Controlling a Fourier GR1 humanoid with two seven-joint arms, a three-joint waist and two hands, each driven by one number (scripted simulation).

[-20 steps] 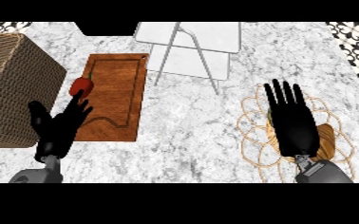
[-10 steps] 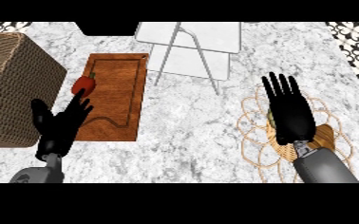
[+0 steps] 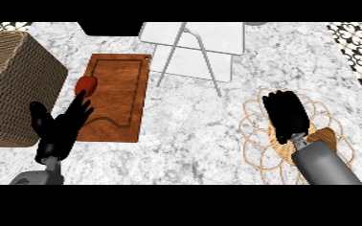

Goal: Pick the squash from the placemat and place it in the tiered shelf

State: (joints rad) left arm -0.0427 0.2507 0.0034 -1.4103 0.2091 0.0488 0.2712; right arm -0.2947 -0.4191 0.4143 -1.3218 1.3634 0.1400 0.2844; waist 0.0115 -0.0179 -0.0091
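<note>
Squash lies on mat (image 3: 258,124) beneath right hand (image 3: 286,116), fingers bent down, apparently for pickup, nothing held; left hand (image 3: 60,129) open, idle.

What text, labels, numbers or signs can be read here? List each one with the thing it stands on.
None: no readable word, number, label or sign shows anywhere in the head view.
Shelf: plain white, no marking.
Board: bare wood, only a dark groove.
Basket: woven, no tag.
Placemat: looped pattern, no lettering.
Left hand and right hand: plain black, no print.
</note>
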